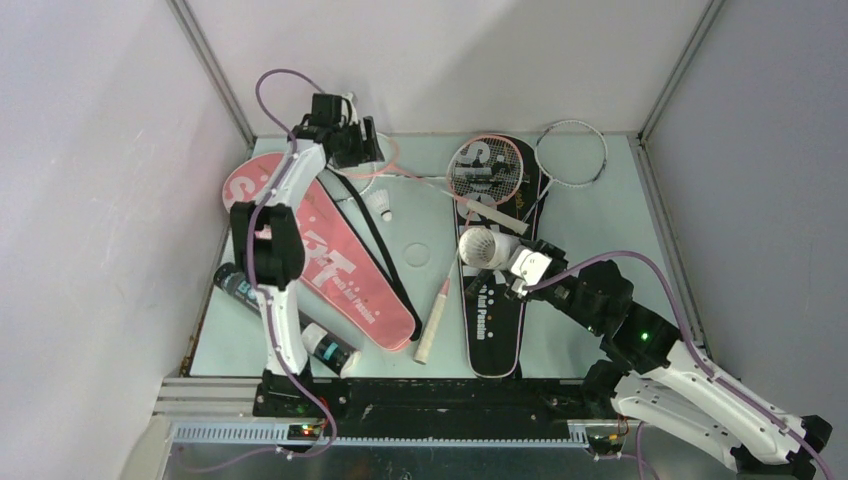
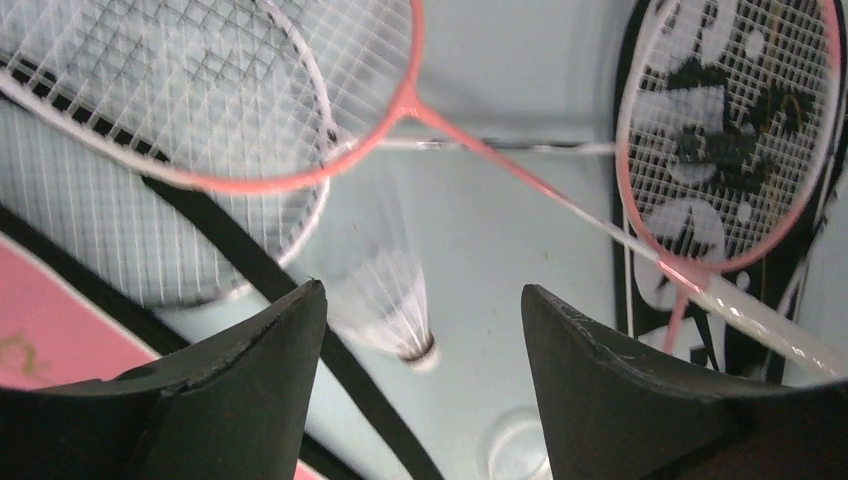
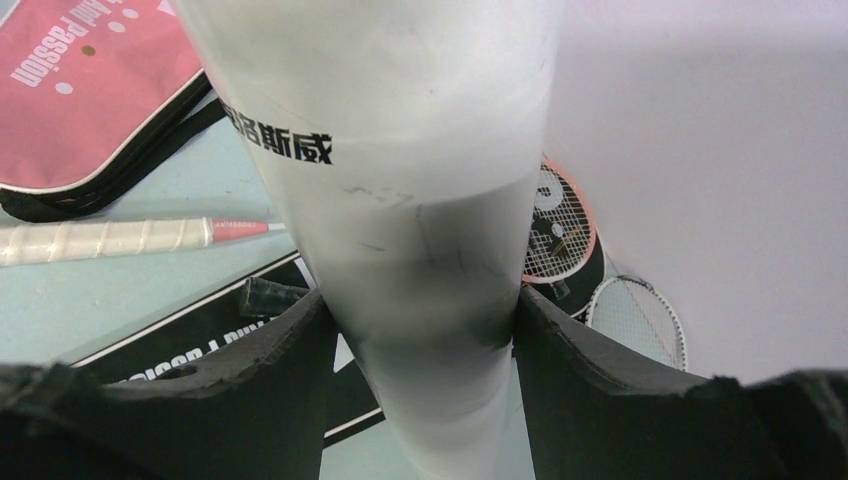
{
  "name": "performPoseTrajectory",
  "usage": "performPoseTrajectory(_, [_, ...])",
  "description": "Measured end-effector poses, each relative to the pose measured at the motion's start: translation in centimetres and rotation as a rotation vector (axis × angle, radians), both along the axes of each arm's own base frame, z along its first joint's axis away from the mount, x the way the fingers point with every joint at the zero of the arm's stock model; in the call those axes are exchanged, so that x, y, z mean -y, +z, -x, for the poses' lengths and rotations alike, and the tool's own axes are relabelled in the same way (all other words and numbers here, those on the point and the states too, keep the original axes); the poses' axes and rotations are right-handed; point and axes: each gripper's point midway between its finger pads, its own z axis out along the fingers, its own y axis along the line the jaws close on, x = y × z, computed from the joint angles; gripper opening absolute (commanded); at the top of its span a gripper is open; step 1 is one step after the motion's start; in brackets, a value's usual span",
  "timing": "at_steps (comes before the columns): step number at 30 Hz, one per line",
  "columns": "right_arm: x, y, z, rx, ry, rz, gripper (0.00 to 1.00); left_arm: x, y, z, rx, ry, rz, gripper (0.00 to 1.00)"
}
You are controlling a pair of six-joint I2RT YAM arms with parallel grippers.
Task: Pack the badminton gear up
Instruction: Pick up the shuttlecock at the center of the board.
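You have two racket covers side by side: the left cover (image 1: 330,265) runs diagonally, the right cover (image 1: 492,325) front to back. A racket handle (image 1: 432,328) lies between them, with a shuttlecock (image 1: 384,207) farther back. A racket head (image 1: 487,170) rests on the right cover's far end. A shuttle tube (image 1: 487,247) sits over its middle. A second tube (image 1: 330,347) lies along the left cover's near-left side.

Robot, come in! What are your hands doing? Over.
Left gripper open, facing loose shuttlecock. Right gripper shut on white tube. Pink racket head close beside shuttlecock.
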Motion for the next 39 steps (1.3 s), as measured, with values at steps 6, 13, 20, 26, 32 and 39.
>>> performPoseTrajectory(6, [-0.2,0.0,-0.3,-0.003,0.012,-0.004,0.52,-1.1,-2.6,-4.0,-0.031,-0.012,0.022,0.74])
performPoseTrajectory(13, [-0.3,-0.3,-0.7,-0.013,0.011,0.001,0.52,-0.4,-6.4,-2.9,-0.14,-0.054,0.073,0.68])
performPoseTrajectory(20, [-0.4,-0.1,-1.0,-0.008,0.005,-0.01,0.52,0.7,-9.7,-0.2,-0.249,-0.099,0.126,0.49])
performPoseTrajectory(26, [-0.5,0.3,-1.0,-0.011,0.001,-0.039,0.52,1.2,-11.7,2.0,-0.317,-0.134,0.153,0.02])
performPoseTrajectory(32, [-0.7,0.2,-0.8,-0.033,0.002,-0.058,0.51,1.4,-10.1,3.5,-0.315,-0.137,0.18,0.0])
performPoseTrajectory(39, [-0.9,-0.5,-0.3,-0.067,0.011,-0.05,0.52,2.2,-3.1,4.6,-0.189,-0.15,0.234,0.0])
